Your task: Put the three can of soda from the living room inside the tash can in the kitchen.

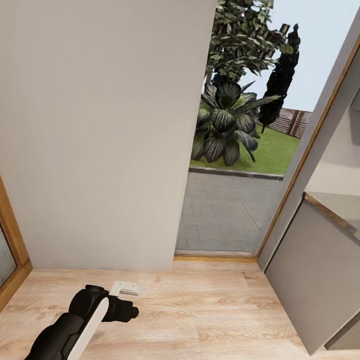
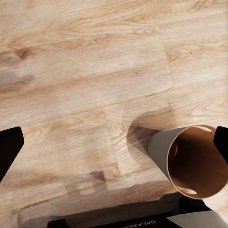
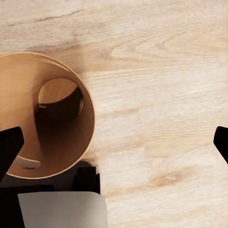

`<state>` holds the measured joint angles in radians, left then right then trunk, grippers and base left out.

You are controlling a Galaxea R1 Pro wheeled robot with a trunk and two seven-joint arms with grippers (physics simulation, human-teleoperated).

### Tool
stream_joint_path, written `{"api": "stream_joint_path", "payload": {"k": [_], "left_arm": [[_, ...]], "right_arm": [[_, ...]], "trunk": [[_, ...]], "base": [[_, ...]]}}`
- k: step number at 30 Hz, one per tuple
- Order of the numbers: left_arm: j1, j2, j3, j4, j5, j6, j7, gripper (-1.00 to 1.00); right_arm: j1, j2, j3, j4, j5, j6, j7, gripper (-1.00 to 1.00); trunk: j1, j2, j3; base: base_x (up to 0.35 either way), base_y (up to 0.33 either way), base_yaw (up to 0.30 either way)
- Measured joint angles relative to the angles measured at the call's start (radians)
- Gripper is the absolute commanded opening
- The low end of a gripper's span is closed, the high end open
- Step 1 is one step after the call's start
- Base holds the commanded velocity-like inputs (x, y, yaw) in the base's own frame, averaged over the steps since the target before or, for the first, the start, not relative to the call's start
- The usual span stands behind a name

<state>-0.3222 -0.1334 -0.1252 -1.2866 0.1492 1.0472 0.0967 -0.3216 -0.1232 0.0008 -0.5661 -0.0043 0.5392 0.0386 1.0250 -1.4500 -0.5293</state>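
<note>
The round bucket-like trash can (image 3: 45,116), coppery-brown inside and seemingly empty, is seen upright on the light wood plank floor (image 1: 200,316) between both wide-open, empty pincers, left pincer (image 2: 114,142) and right pincer (image 3: 114,142).
</note>
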Motion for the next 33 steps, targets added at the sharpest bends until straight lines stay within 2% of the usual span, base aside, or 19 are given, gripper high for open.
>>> {"api": "stream_joint_path", "payload": {"k": [8, 17, 33], "left_arm": [[0.000, 0.000, 0.001, -0.002, 0.001, 0.000, -0.004, 1.00], [0.000, 0.000, 0.000, -0.005, 0.000, 0.000, 0.000, 1.00], [-0.001, 0.000, -0.001, -0.006, 0.001, 0.000, -0.008, 1.00]], "right_arm": [[-0.001, 0.001, -0.038, 0.001, 0.000, -0.055, 0.001, 1.00], [-0.001, 0.002, -0.045, 0.002, 0.001, -0.067, 0.001, 1.00], [-0.001, 0.001, -0.046, 0.002, 0.000, -0.069, 0.001, 1.00]], "trunk": [[0.000, 0.000, 0.000], [0.000, 0.000, 0.000], [0.061, -0.112, -0.050]], "base": [[0.000, 0.000, 0.000], [0.000, 0.000, 0.000], [0.000, 0.000, 0.000]]}}
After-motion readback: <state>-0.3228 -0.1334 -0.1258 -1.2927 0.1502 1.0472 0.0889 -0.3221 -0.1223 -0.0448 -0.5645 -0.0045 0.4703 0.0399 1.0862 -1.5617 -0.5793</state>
